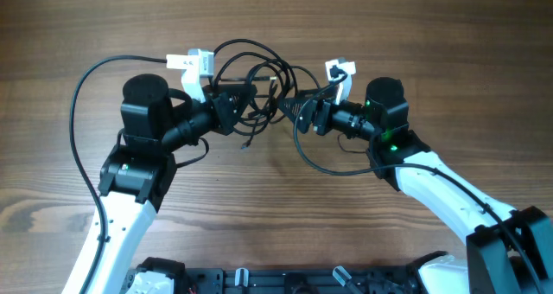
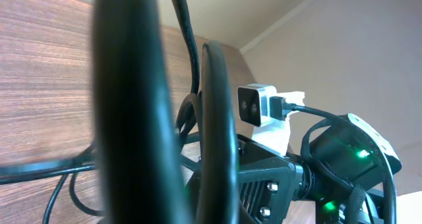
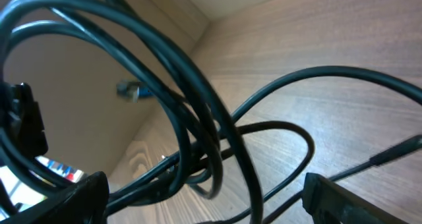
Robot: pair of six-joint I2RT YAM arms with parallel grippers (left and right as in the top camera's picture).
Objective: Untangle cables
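- Warm brown wood-grain table [image 1: 276,216] is stretching flat beneath both arms.
- Thin, glossy black cables [image 1: 259,65] are looping in a rounded tangle toward the table's 12 o'clock.
- Left gripper [image 1: 240,104] is pressing its jaws together at the tangle's 8 o'clock; any pinched cord is hidden.
- Right gripper [image 1: 300,112] is holding its blocky dark fingers [image 3: 343,197] wide apart at 4 o'clock, with cords crossing between them.

Cables [image 1: 255,82]: plug ends too small to tell overhead; strands blurred against the left wrist lens, hiding its own fingers. Left tool [image 1: 235,104], right tool [image 1: 302,114]: fingertips hidden among loops. Small plug [image 3: 130,89]: blurred. Bench [image 1: 276,17]: cut at every edge.
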